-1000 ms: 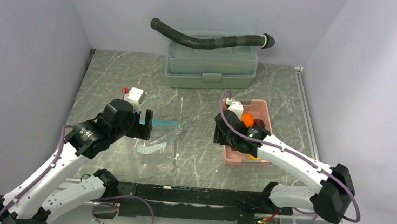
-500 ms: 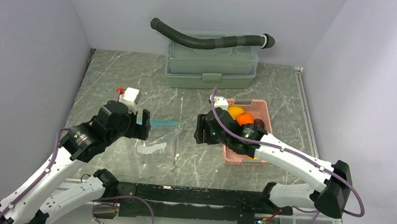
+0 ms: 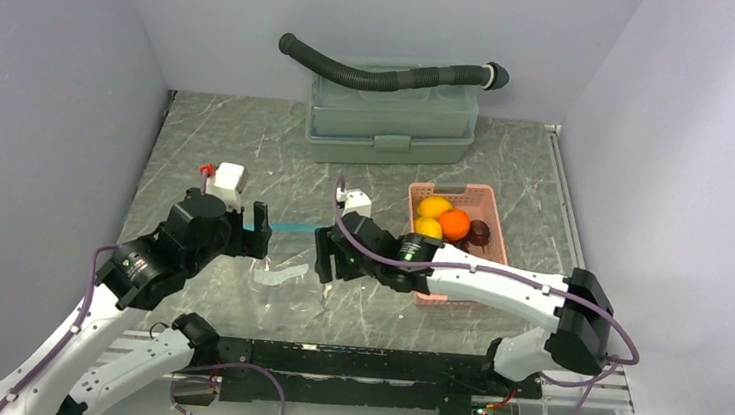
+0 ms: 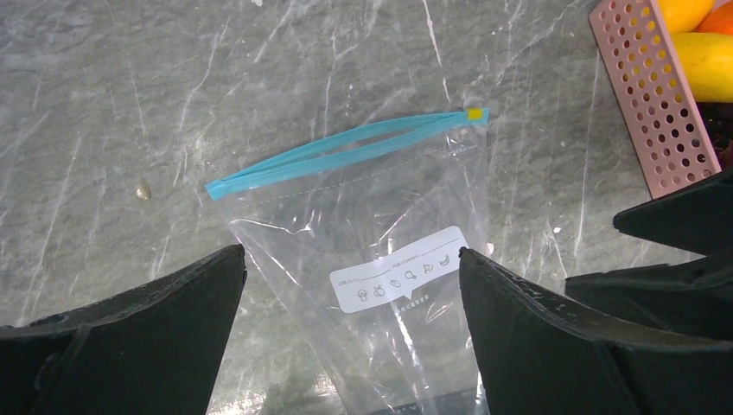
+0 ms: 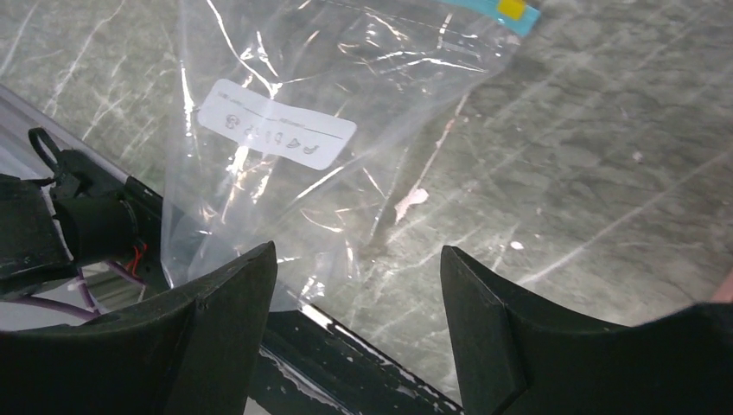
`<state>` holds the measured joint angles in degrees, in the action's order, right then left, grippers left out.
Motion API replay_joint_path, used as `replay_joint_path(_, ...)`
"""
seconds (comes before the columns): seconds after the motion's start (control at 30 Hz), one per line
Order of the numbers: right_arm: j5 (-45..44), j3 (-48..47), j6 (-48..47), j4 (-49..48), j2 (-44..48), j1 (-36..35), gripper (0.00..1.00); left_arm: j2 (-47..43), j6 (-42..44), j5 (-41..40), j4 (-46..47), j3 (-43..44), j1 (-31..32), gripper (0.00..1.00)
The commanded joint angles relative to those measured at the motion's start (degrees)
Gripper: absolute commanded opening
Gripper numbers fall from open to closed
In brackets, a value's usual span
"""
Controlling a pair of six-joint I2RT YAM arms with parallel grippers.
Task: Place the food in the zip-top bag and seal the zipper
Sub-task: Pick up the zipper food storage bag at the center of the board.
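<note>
Marble table [image 3: 249, 137]: zip-top bag [image 4: 372, 225] lower end cut off (both jaws apart).

Clear bag [image 4: 372, 259] flat, fruit [image 3: 442, 222] in basket [image 3: 465, 190]

The right gripper [image 3: 326, 264] left the pink basket [image 3: 465, 190] and swung left, ending above the right edge of the zip-top bag [image 3: 288, 267], its jaws spreading wider on the way. This uncovered two yellow lemons [image 3: 434, 207] in the basket. The left gripper [image 3: 262, 233] drifted slightly left.
</note>
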<state>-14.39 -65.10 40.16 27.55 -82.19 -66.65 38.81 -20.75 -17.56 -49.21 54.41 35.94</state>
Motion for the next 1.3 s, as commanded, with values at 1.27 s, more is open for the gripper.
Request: replay_joint_path(1.27,0.26,-12.08,7.07,-3.88,-23.65,-5.15,0.75,-1.93,-2.27,-3.82,-0.87,0.78,0.09,0.99)
